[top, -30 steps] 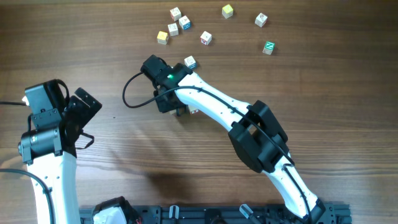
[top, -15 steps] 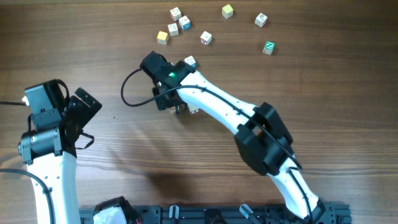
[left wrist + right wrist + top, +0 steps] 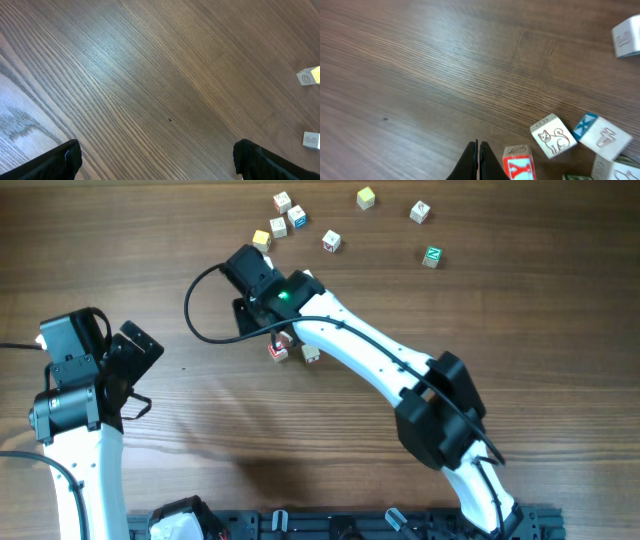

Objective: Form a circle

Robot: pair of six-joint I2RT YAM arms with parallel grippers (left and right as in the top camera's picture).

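Change: right gripper [image 3: 478,159] is now clenched shut on nothing, and is moved off red Y cube [image 3: 519,165] | Circle [image 3: 281,350]: only begun, few cubes bunched under right arm | Several loose cubes [image 3: 330,242] are left close together | Left gripper [image 3: 157,160] is held wide open.

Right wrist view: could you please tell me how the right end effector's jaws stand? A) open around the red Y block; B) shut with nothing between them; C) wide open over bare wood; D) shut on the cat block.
B: the right end effector has its jaws pressed together on nothing, and the red Y block lies beside them, ungripped.
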